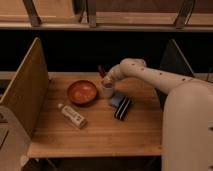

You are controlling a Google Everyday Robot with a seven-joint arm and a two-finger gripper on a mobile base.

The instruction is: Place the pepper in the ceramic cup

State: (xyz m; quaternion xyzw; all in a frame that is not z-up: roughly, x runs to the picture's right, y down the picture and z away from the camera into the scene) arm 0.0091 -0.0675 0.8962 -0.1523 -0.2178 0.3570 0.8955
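Hovering just above the ceramic cup [107,90], the end effector [103,76] appears to pinch the pepper [101,70] upright. Small, light and smooth-skinned, it likely slips easily; a mid-body hold seems safest. Cup sits beside the bowl [82,92].

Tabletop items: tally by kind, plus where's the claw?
Bowl, orange-brown: 1
Ceramic cup, off-white: 1
Pepper, dark red: 1
White tube with label: 1
Dark flat object, kind unclear: 1
Grey-blue item, kind unclear: 1
Total: 6
The claw is right above the ceramic cup, with the pepper at its tip.
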